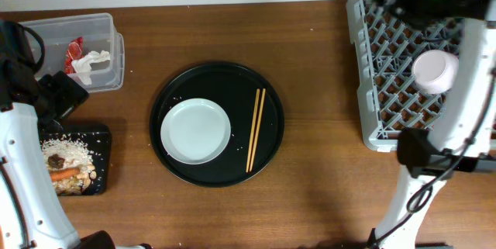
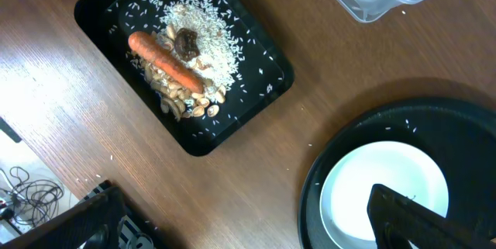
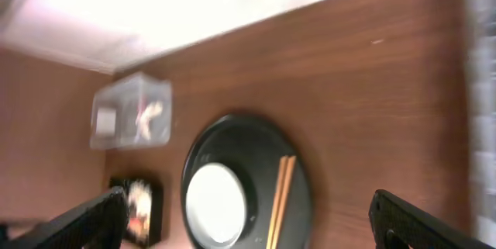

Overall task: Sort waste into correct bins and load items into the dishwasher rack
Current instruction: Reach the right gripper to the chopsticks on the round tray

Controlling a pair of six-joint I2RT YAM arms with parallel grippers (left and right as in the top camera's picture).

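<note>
**Both end effectors open and empty; plate and chopsticks on the round tray**

Wooden bench (image 1: 318, 63). At the centre is a round black tray (image 1: 218, 69) with stray rice grains on it. The white plate (image 1: 195, 130) sits flat on its left half. Two chopsticks (image 1: 256, 129) lie side by side on the right half, just beside the plate and not touching it. Seen from overhead, their long axis runs from the robot's side to the far side, with the far ends tipped slightly right.

Far left: clear tub (image 1: 46, 36), long axis left-right, holding the red wrapper (image 1: 74, 50) and white tissue (image 1: 94, 60). Just beside it, nearer the robot, is the flat black tray (image 1: 101, 136). It carries rice (image 2: 218, 57), pale scraps (image 2: 182, 102) and a brown lump (image 2: 186, 43) on top of the rice. The carrot (image 2: 165, 63) lies against the pile, long axis left-right from overhead and diagonal in the left wrist view. The left arm (image 1: 19, 156) covers this tray's left edge from above.

Right: grey rack (image 1: 384, 70), pegs up. A pinkish-white bowl (image 1: 434, 72) sits in it, probably upside down, though that is hard to be sure of. The right arm (image 1: 469, 94) crosses over the rack and hides part of it.

Left end effector (image 2: 244, 195): jaws wide apart with nothing between them, above the bench between the flat tray and the round tray.

Right end effector (image 3: 248, 202): jaws wide apart and empty. Its view is blurred and looks across the bench at the round tray and tub.
</note>
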